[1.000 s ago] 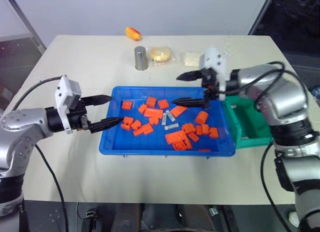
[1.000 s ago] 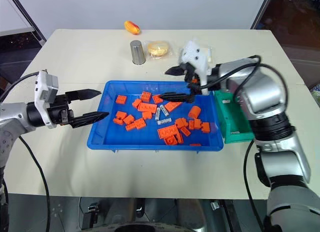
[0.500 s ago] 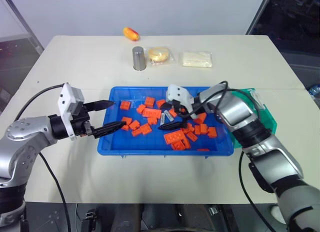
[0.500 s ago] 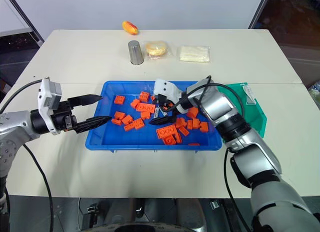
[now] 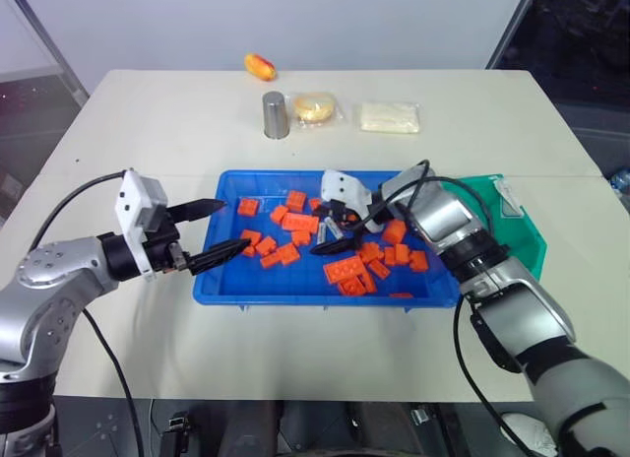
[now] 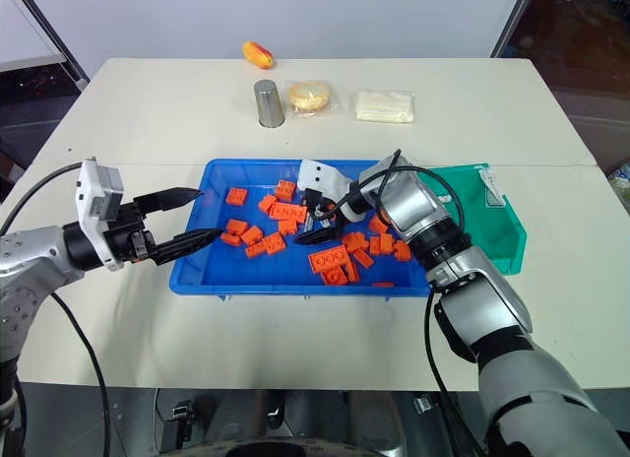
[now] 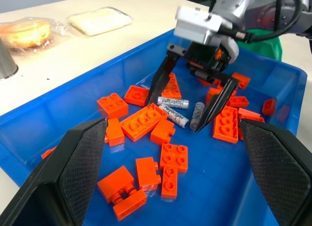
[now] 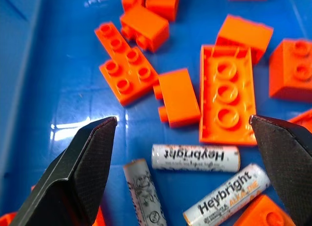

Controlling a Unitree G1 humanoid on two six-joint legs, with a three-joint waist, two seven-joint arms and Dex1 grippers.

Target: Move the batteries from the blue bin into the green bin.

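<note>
Three small silver-grey cylindrical batteries [image 7: 174,103] lie flat among orange plastic bricks [image 7: 144,120] in the wide blue plastic bin [image 5: 221,285], directly beneath the right pincer [image 7: 184,97], whose spread fingers straddle them. The left pincer [image 5: 220,228], also spread, hovers farther off.

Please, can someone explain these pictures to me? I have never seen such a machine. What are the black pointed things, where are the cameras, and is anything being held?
This is a two-armed robot. Two pictures come from its head, two from cameras on its wrists. The black pointed things are its fingers. The right gripper is open, poised over three batteries among orange bricks in the blue bin. The left gripper is open at the bin's left edge. Neither holds anything. The green bin stands to the right. Farther back on the table are a steel cup and wrapped food.
</note>
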